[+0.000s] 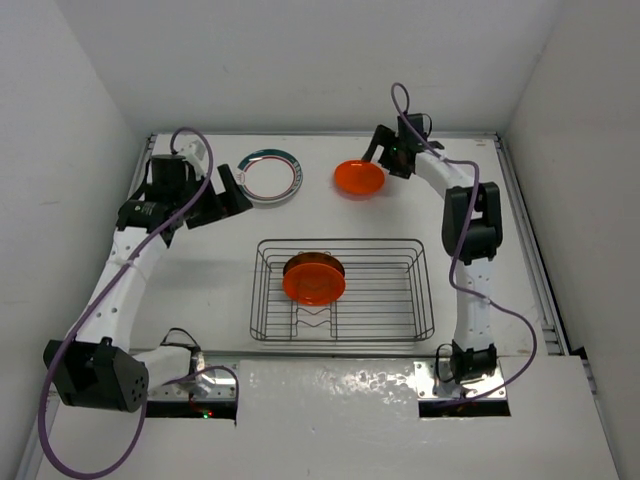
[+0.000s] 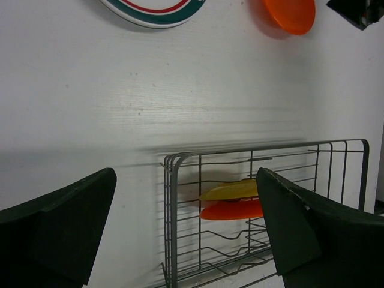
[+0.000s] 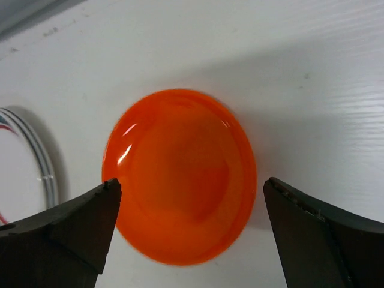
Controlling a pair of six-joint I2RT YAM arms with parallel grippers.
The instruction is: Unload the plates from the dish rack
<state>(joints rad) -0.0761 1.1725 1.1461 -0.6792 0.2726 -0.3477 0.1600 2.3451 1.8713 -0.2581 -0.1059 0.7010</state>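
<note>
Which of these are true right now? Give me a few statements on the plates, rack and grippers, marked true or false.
The dark grey wire dish rack is empty. False: two plates stand in it.
The right gripper is open above the round bright orange plate lying on the white table. True.
The left gripper is shut on a plate. False: it is open and holds nothing.
The white plate with a teal ring rim lies on the table, outside the rack. True.

Dark wire dish rack [image 1: 385,295] sits centre, holding 2 upright plates. Beyond it lie a teal-rimmed white plate [image 1: 270,176], far left, and a flat orange plate [image 1: 359,178], far right.
</note>
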